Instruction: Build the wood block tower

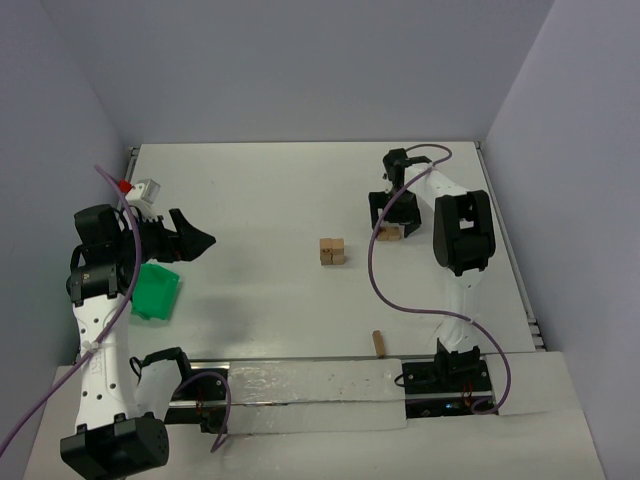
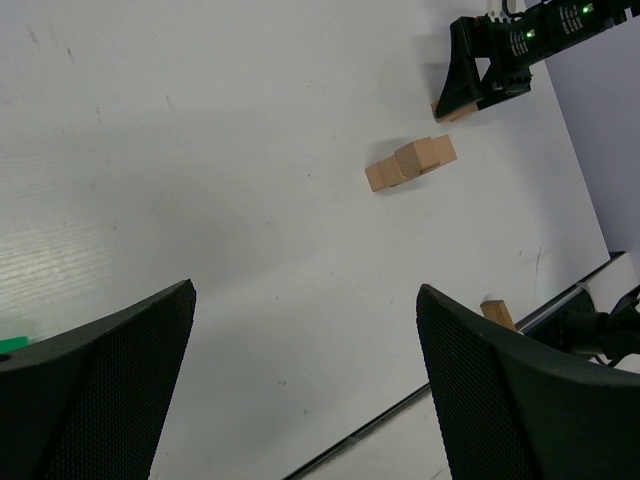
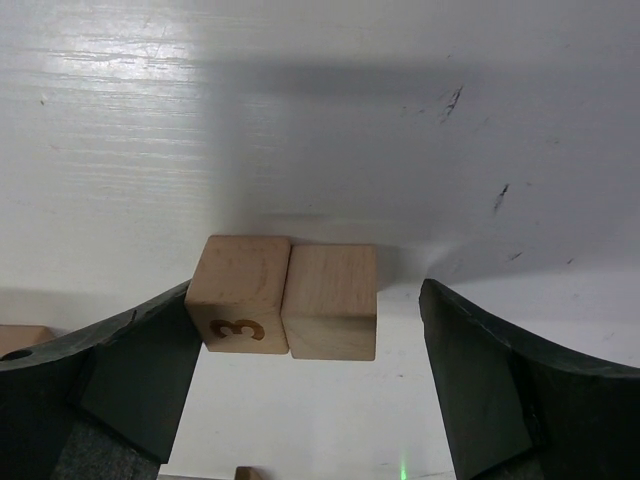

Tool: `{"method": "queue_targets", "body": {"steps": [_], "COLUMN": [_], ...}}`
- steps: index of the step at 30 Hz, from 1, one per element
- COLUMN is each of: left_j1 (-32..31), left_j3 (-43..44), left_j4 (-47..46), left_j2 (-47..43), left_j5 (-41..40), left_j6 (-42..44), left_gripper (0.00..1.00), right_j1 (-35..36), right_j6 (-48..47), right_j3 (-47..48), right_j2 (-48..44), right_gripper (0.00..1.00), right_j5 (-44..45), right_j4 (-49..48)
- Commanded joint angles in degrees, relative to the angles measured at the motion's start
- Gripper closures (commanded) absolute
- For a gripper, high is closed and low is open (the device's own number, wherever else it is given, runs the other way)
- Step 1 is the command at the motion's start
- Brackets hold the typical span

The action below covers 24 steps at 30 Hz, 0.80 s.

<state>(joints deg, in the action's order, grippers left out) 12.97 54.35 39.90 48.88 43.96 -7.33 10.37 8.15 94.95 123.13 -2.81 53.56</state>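
1. Presently, the left gripper is held above the table, with its jaws spread wide and nothing between them. Its wrist view shows only bare table surface in the gap.
2. Green tray: just behind and below the left gripper, toward the near edge and partly under that arm. Its contents cannot be made out.
3. White and red object: on the far side of the left gripper, near the table's left edge. What it is cannot be told.
4. Tower: a compact cluster of tan cubes at mid-table. It lies well ahead of the left gripper and to the right in its wrist view. It sits between the two grippers, nearer the right one, and neither touches it.
5. Lone block: near the table's front edge, well apart from both grippers. It peeks over one finger in the left wrist view.
6. Right gripper: lowered to the table, jaws open and straddling two wood blocks that sit side by side.
7. Numbered block: it shows a "3" and lies just beside the finger on the view's left. Contact cannot be told.
8. Plain block: it touches the numbered block, with bare table between it and the opposite finger.
9. Edge block: only a corner shows, outside the jaws at the view's left.
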Motion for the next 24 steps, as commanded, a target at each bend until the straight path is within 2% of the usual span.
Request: {"method": "queue_targets", "body": {"steps": [1,12,14,19,22,24], "left_j1": [0.4,0.4,0.4,0.5,0.5,0.4], "left_j3": [0.1,0.1,0.1,0.1,0.2,0.1], "left_j4": [-2.5,-2.5,-2.5,-2.6,-2.5,-2.5], "left_j2": [0.0,0.0,0.0,0.0,-0.2,-0.2], "left_j5": [1.5,1.6,1.7,1.7,1.6,1.7], "left_j6": [-0.5,-0.5,-0.5,-0.5,-0.5,-0.5], "left_gripper": [0.03,0.03,0.03,0.03,0.03,0.03], "right_j1": [0.4,0.9,0.9,0.9,0.9,0.9], "right_j6": [-2.5,-1.6,-1.3,-0.3,-0.2,-0.1], "right_j3": [3.6,4.6,4.6,4.0,4.0,4.2], "right_j2": [-2.7,-2.7,-2.6,-2.6,-2.5,-2.5], "right_gripper": [0.13,0.21,0.20,0.08,0.08,0.13], "right_j5": [2.5,2.0,2.2,2.5,2.2,1.9], "right_j4": [0.1,2.7,3.3,4.2,4.1,4.2]}}
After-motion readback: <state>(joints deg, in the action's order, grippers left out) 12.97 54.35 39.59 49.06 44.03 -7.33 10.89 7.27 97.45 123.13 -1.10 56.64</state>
